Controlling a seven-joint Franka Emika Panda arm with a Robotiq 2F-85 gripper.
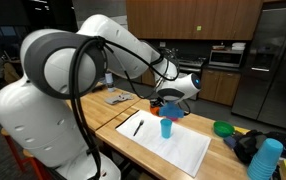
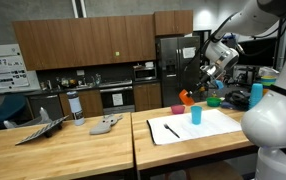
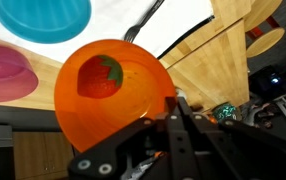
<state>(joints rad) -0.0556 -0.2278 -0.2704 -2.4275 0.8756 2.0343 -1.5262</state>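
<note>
1. The pincer (image 3: 173, 108) is seen fully closed, clamped on the near rim of an orange bowl (image 3: 111, 92). In the wrist view the bowl's body is spread out away from the fingertips.
2. A red strawberry (image 3: 100, 75) is seen lying inside the bowl, whose mouth is turned upward.
3. In an exterior view the bowl is held in the air at the pincer's tip, clear of the counter (image 1: 218, 152).
4. A blue cup (image 1: 166, 127) is found just below the bowl, upright on a white sheet (image 1: 183, 150), with a black fork (image 1: 138, 127) lying near it.
5. A pink bowl (image 3: 3, 68) is seen off to one side, apart from the orange one.
</note>
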